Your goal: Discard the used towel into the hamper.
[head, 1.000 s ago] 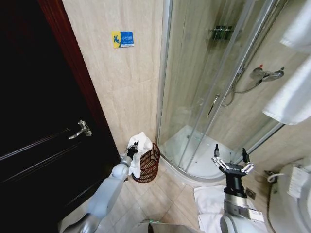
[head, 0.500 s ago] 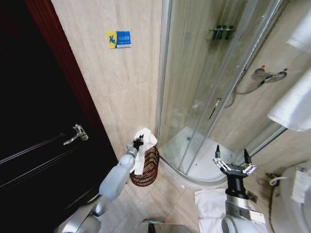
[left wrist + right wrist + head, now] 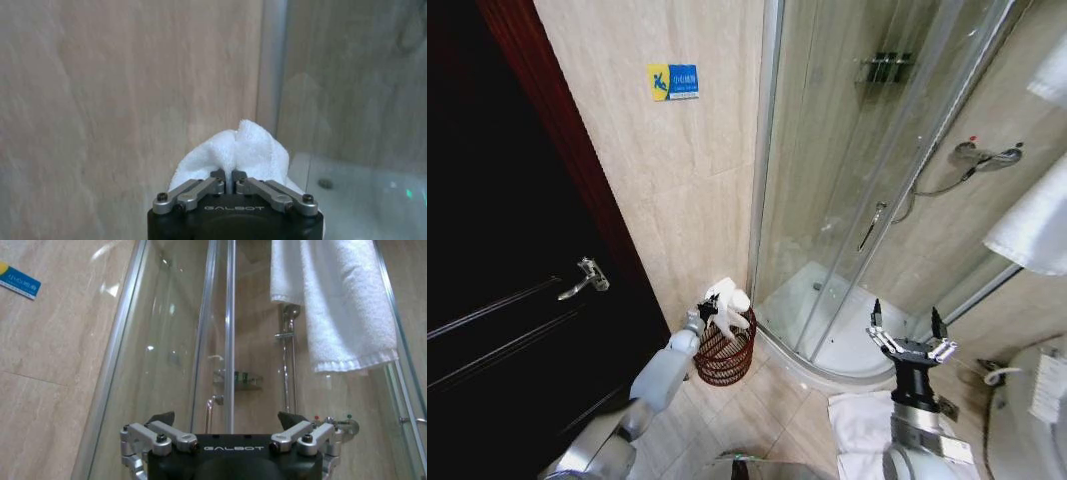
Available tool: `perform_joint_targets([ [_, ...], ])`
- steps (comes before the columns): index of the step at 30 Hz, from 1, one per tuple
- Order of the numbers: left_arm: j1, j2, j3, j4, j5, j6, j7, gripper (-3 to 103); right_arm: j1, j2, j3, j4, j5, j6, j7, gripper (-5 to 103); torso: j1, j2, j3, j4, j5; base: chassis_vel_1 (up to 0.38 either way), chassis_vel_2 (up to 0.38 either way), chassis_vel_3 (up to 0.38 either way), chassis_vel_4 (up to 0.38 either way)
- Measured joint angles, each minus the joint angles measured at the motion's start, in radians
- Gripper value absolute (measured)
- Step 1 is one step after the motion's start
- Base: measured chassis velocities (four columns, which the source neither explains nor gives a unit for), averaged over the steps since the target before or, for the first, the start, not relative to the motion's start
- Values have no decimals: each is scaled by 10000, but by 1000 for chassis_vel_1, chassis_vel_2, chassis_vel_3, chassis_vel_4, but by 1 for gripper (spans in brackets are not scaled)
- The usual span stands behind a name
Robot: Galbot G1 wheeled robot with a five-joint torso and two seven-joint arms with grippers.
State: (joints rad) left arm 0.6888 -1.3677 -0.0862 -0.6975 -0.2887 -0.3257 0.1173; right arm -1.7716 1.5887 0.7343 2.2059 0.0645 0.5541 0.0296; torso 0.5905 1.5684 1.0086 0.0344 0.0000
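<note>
Pinching the white towel (image 3: 730, 297) over the hamper (image 3: 727, 350) at lower centre, the left gripper (image 3: 706, 311) crowds wall and shower glass (image 3: 847, 180). Its wrist view shows fingers (image 3: 218, 184) closed on cloth. The right gripper (image 3: 912, 345), lower right, spreads open.

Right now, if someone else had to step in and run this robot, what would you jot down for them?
Left hand: shut on the white towel, held right over the hamper, which stands on the floor in the corner between the tiled wall and the glass shower stall.
Right hand: open, holding nothing, raised in front of the shower, idle.
Done: towel picked up and carried to the hamper; its lower part seems to hang inside the rim.
Left: open the left hand so the towel drops in, then pull the arm back.
Another white towel lies on the floor by the right arm.
</note>
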Motion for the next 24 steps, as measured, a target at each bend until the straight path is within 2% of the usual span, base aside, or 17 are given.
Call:
perform_joint_targets([
  [5,-1,-97,77,506,680,-185,-1,4,-92,102,1,0,62,-60,-129,100,1,0,0,0,2,0,0,0,0],
  [8,-168,-364,20,1465,1437,-492,18,4,-158,140,99,65,117,-69,-395,100,0,0,0,0,0,0,0,0,0],
  [17,-406,-803,-96,2535,2384,-540,-20,4,-223,172,180,190,202,-113,-606,100,1,0,0,-3,-1,0,0,0,0],
  [24,-361,-838,-76,2891,2912,-389,111,4,-259,192,127,424,114,-282,-758,100,1,0,0,0,1,0,0,0,0],
])
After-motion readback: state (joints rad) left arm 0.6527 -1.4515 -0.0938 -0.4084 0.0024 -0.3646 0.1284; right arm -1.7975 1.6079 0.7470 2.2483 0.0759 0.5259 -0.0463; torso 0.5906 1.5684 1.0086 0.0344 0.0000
